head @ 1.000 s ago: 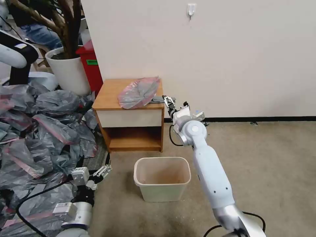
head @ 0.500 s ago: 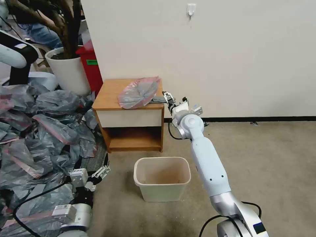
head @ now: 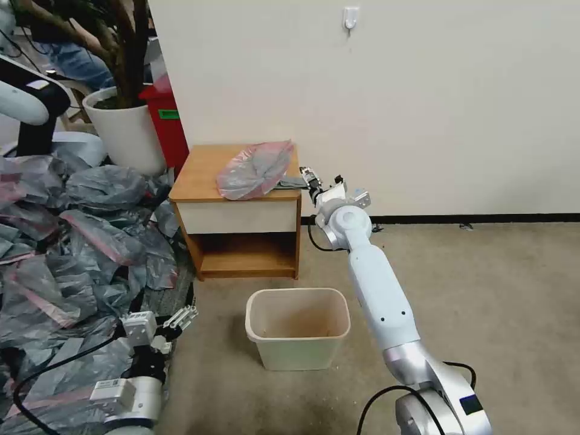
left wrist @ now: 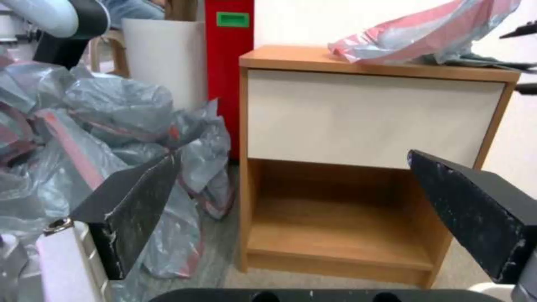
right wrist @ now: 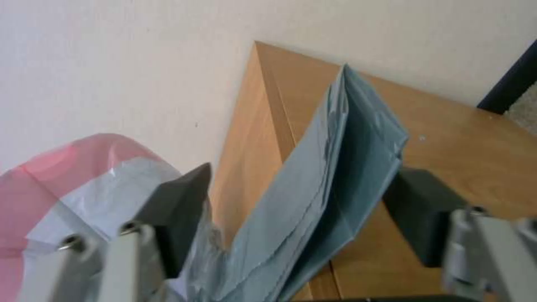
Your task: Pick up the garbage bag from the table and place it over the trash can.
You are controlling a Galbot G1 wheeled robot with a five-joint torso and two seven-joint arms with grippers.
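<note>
The garbage bag (head: 255, 169) lies crumpled on the nightstand (head: 199, 175), its folded grey tail hanging past the right edge near the front corner. The right gripper (head: 310, 177) has crept closer over the last second, and its spread jaws now straddle that tail (right wrist: 335, 184) without pinching it; a grasp looks imminent. The trash can (head: 298, 327) waits empty on the carpet before the nightstand. The left gripper (head: 180, 317) idles wide open beside the heap of bags (head: 66, 241).

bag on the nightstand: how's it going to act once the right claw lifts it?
Probably floppy: the bag is thin crinkled film lying in loose folds on the nightstand. Likely very light, so it may trail and billow. The folded grey edge sits between the open right claw fingers; smooth film could slip.
</note>
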